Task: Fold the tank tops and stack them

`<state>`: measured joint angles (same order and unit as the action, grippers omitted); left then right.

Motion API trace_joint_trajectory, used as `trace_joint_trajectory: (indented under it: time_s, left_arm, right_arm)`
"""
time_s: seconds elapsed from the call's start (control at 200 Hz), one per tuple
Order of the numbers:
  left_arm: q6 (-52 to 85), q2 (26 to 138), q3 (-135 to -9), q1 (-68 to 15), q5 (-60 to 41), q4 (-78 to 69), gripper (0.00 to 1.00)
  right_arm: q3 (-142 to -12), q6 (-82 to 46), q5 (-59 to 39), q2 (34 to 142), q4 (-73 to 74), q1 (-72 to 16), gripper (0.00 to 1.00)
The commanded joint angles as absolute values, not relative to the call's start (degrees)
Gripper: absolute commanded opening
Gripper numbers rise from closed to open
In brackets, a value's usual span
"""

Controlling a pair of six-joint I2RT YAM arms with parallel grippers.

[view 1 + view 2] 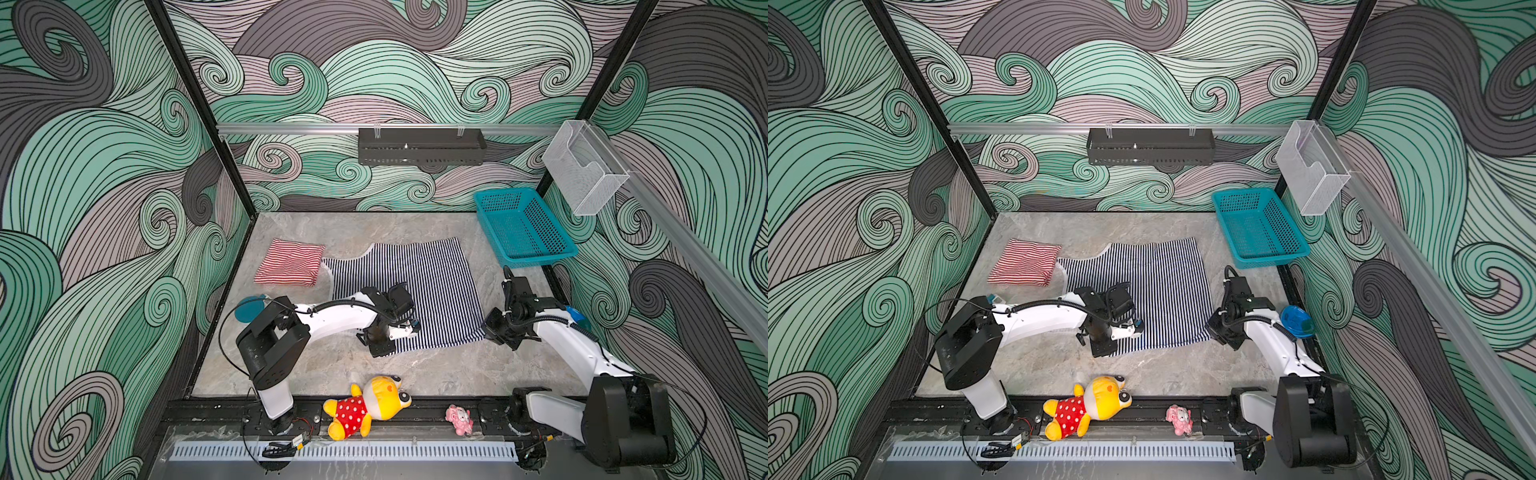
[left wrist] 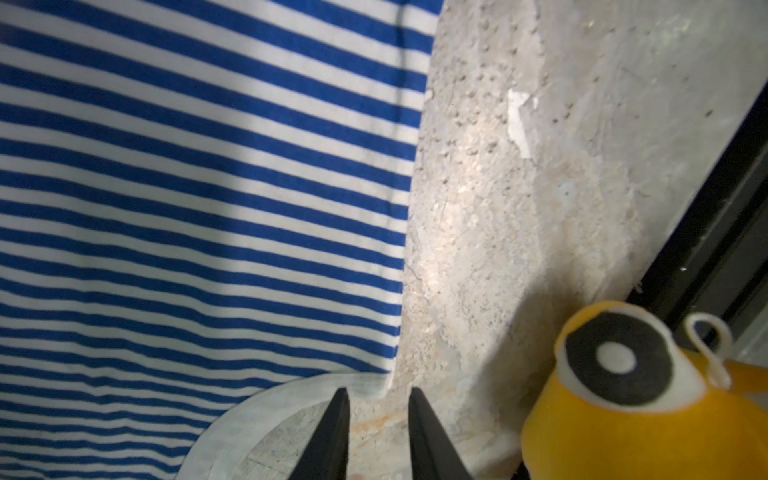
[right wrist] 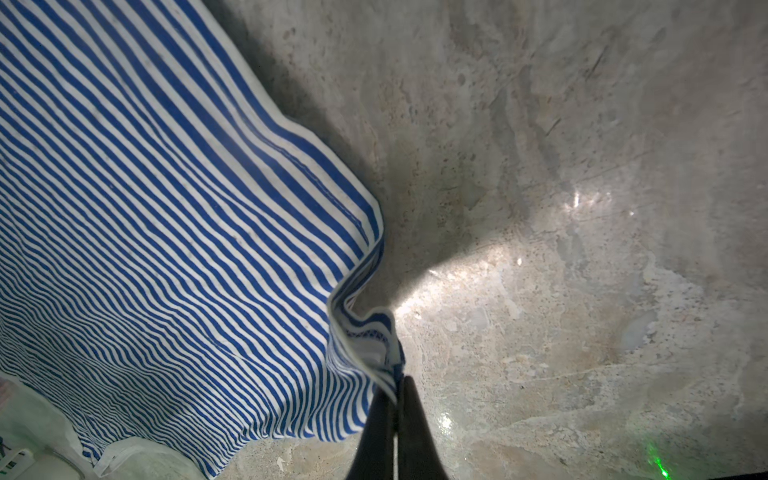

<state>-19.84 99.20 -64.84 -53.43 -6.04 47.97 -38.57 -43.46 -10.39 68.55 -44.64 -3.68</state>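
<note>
The navy-and-white tank top (image 1: 432, 274) (image 1: 1163, 274) lies spread flat on the marble table (image 1: 436, 374). To its left, the red-and-white tank top (image 1: 289, 263) (image 1: 1025, 262) sits folded in a square. My left gripper (image 1: 380, 348) (image 2: 379, 392) points down at the navy top's near edge. Its jaws stand slightly apart, with the white armhole trim (image 2: 291, 399) at the fingertips and bare table between them. My right gripper (image 1: 487, 330) (image 3: 397, 380) is shut on the navy top's near right hem corner (image 3: 370, 332), which is lifted and puckered.
A teal basket (image 1: 523, 224) stands at the back right. A yellow plush toy in a red polka-dot dress (image 1: 365, 407) (image 2: 623, 395) and a small pink toy (image 1: 459, 419) lie on the front rail. A blue bowl (image 1: 1296, 322) sits by the right arm.
</note>
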Motion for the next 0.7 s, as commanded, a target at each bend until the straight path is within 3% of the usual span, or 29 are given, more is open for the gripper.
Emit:
trace_joint_trajectory:
  time_s: [0.0, 0.696]
  left_arm:
    - [-18.35, 100.08, -65.13, -53.96, -8.61, 49.05, 0.29]
    - [-19.28, 103.79, -63.29, -54.32, -6.9, 45.44, 0.33]
  right_arm:
    - [-39.38, -43.16, -9.87, 67.94, -45.59, -3.96, 0.0]
    - [-39.96, -42.98, -10.47, 68.55, -44.92, -4.31, 0.0]
